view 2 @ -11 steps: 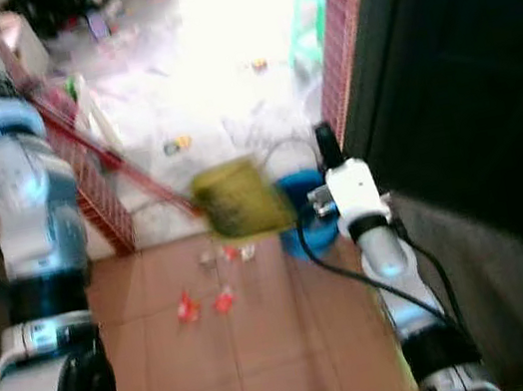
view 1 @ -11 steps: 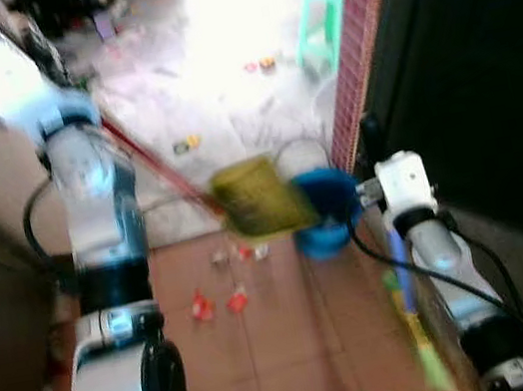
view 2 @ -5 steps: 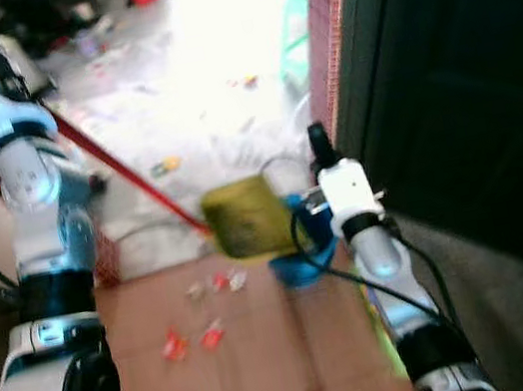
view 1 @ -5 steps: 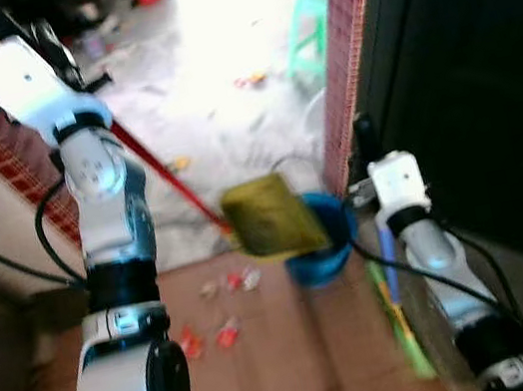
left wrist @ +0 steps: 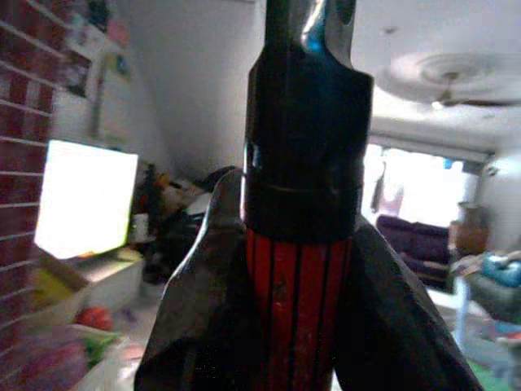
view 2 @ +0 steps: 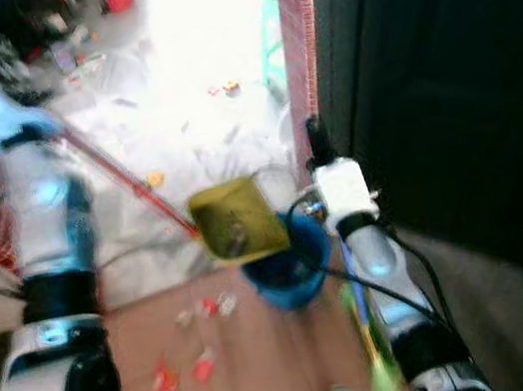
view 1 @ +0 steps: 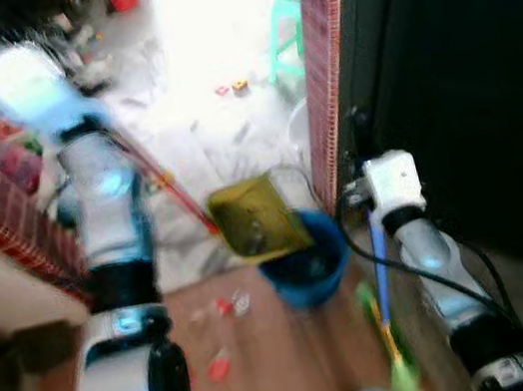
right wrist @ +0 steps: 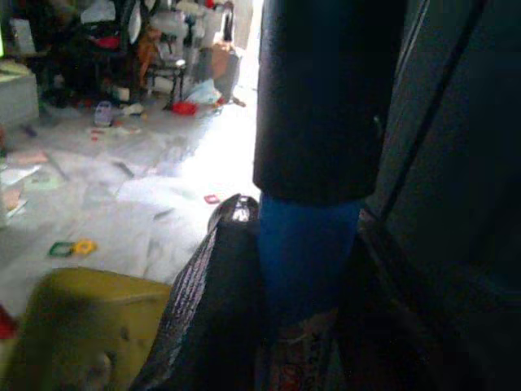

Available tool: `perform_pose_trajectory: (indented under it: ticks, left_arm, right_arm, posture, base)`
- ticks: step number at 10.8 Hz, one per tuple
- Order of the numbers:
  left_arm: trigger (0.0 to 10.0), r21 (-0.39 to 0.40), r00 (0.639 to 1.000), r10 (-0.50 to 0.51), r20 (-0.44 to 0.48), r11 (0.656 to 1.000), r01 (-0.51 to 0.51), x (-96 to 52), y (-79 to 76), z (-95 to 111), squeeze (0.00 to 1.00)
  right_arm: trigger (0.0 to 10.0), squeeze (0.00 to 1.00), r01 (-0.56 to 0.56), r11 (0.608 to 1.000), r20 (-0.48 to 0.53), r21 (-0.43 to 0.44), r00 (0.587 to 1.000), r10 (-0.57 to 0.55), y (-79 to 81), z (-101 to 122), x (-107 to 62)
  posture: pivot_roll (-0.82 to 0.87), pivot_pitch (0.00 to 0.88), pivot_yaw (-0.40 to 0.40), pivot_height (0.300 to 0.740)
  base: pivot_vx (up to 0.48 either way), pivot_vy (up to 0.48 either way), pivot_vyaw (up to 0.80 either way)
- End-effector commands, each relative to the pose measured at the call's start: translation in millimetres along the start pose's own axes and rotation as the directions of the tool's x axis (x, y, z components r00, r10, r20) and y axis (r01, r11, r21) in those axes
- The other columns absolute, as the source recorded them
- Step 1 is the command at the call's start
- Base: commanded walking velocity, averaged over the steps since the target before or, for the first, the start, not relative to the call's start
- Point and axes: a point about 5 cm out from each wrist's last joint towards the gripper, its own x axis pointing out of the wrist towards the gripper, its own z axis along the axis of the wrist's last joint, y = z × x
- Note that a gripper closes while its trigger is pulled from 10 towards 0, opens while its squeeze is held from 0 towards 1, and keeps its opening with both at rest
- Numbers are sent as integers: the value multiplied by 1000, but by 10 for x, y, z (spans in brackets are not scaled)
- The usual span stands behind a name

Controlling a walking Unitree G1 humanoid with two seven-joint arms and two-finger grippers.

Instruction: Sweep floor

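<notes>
A yellow dustpan (view 1: 251, 220) on a long red handle (view 1: 175, 195) hangs tilted over the rim of a blue bucket (view 1: 305, 267). My left gripper (left wrist: 297, 269) is shut on the red handle's black-capped end, raised at the upper left. At the right, beside the brick pillar, my right gripper (right wrist: 305, 269) is shut on a broom's blue handle (view 1: 379, 266). Its green bristles (view 1: 399, 374) reach the floor by my feet. Small red and white litter (view 1: 230, 305) lies on the brown tiles left of the bucket, with another red scrap (view 1: 218, 368) nearer.
A red brick pillar (view 1: 324, 63) and a dark door panel (view 1: 462, 69) close off the right. A tall brick wall (view 1: 1, 211) runs along the left. Beyond lies a bright littered floor with a green stool (view 1: 279, 20) and clutter at the back.
The whole picture has shifted as the camera moved. The dustpan now sits further over the bucket's opening. Both grippers keep their hold.
</notes>
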Motion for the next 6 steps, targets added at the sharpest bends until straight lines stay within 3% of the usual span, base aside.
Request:
perform_pose_trajectory:
  ticks: [1, 6]
  left_arm:
    - [10000, -26, 994, 28, 110, 999, -25, 92, 70, 218, 0]
    - [10000, 16, 995, -74, 73, 997, 73, -50, -66, 47, 0]
  right_arm:
    - [10000, 0, -31, 998, 40, -54, 999, 33, 31, 73, 4]
    - [10000, 0, -25, 998, 36, -58, 999, 27, -5, 66, 12]
  posture:
    - [-123, 38, 66, 740]
    - [-121, 41, 62, 740]
  base:
    - [480, 0, 0]
    - [0, 0, 0]
